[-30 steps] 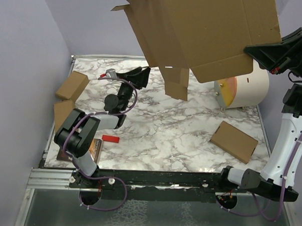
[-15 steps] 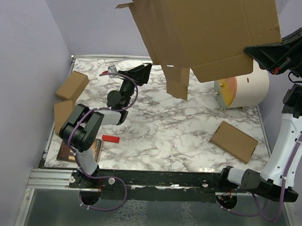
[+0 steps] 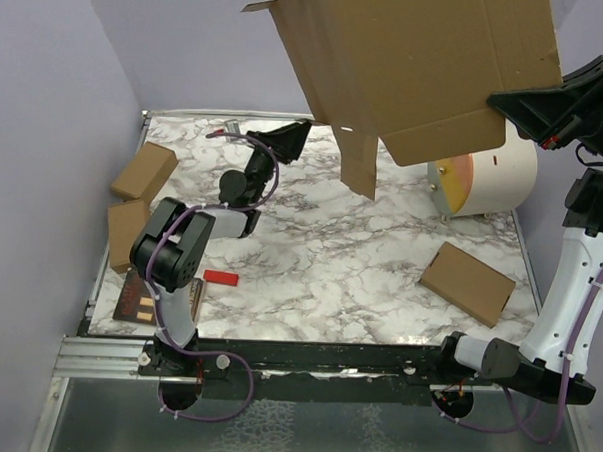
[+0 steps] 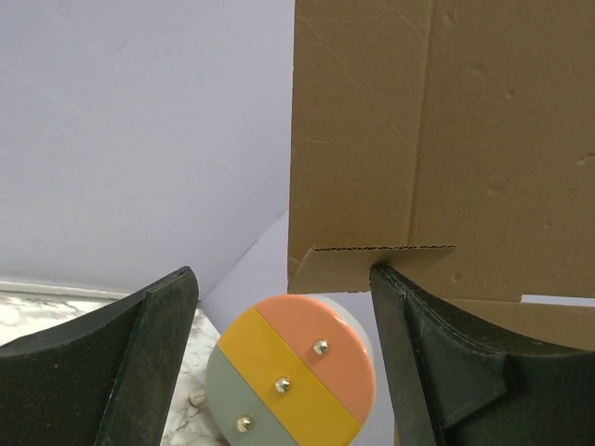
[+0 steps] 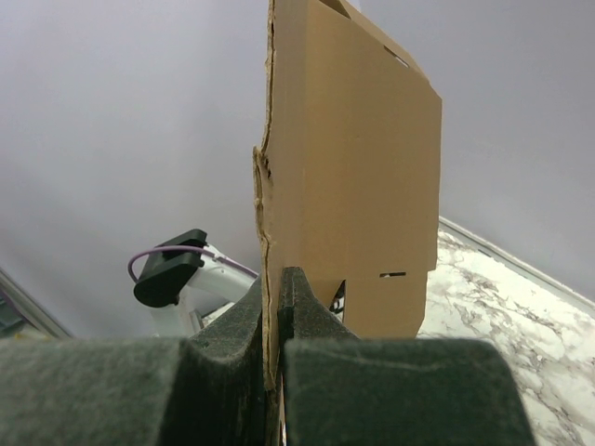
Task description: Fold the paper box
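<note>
Flat brown corrugated cardboard mailer [image 3: 419,61] hangs tilted, flaps dangling, edge clamped in the right gripper [image 5: 276,299]; left gripper [image 3: 294,134] gapes empty.

paper box [image 3: 418,71] upper pt off-frame

A white-and-grey marbled counter [image 3: 320,257] is seen from above, enclosed by pale lavender walls [image 3: 57,95]. One small brown box [image 3: 144,171] is set at the left edge, with a second small box [image 3: 124,228] just in front of it. A third flat box [image 3: 467,283] lies at the right. A cream cylinder [image 3: 504,175] is laid on its side at the far right; its end cap [image 4: 293,372] is banded orange, yellow and grey-green. A small red piece [image 3: 220,278] lies beside a dark printed packet [image 3: 133,299].
</note>
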`<control>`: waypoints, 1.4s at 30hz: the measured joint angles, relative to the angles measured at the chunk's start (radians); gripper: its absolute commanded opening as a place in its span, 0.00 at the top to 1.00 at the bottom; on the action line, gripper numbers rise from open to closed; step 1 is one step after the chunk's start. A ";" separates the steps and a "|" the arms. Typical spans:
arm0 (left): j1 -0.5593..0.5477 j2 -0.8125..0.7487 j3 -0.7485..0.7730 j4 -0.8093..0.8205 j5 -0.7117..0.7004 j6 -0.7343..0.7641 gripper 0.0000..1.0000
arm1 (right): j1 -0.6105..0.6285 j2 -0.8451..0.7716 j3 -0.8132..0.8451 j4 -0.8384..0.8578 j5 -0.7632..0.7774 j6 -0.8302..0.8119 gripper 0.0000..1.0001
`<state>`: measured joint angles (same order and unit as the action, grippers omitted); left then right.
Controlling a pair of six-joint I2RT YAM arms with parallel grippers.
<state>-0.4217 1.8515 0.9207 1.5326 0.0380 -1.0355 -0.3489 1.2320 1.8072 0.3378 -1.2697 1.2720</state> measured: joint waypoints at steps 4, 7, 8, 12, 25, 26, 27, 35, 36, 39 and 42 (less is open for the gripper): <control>0.020 0.033 0.051 0.000 0.075 -0.049 0.22 | 0.000 0.000 0.000 0.000 0.000 0.001 0.99; 0.037 0.056 0.094 0.000 0.138 -0.087 0.22 | 0.000 0.000 0.000 0.000 0.000 0.006 0.99; 0.042 0.065 0.112 0.000 0.161 -0.101 0.22 | 0.000 0.000 0.000 0.000 0.000 0.007 0.99; 0.050 0.098 0.172 0.000 0.229 -0.148 0.22 | 0.000 -0.001 0.000 0.000 0.000 0.008 0.99; 0.051 0.142 0.231 0.000 0.291 -0.202 0.32 | 0.000 -0.003 -0.002 0.005 0.000 0.018 0.99; 0.053 0.142 0.229 0.000 0.292 -0.201 0.32 | 0.000 -0.003 -0.005 0.008 0.000 0.018 0.99; 0.053 0.142 0.225 0.001 0.293 -0.200 0.31 | 0.000 -0.003 -0.011 0.015 0.000 0.017 0.99; 0.117 0.038 -0.027 0.000 0.312 -0.164 0.30 | 0.000 -0.002 -0.041 -0.045 0.001 -0.105 0.99; 0.133 0.013 -0.063 0.000 0.315 -0.161 0.30 | 0.000 -0.005 -0.048 -0.068 0.002 -0.148 0.99; 0.188 -0.092 -0.180 0.000 0.332 -0.157 0.30 | 0.000 -0.015 -0.079 -0.115 0.003 -0.235 0.99; 0.240 -0.218 -0.293 0.002 0.342 -0.154 0.30 | 0.000 -0.026 -0.124 -0.156 0.001 -0.327 0.99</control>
<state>-0.1822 1.6333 0.6277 1.5341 0.3801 -1.1896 -0.3489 1.2057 1.6829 0.1822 -1.2690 0.9455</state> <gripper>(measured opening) 0.704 0.012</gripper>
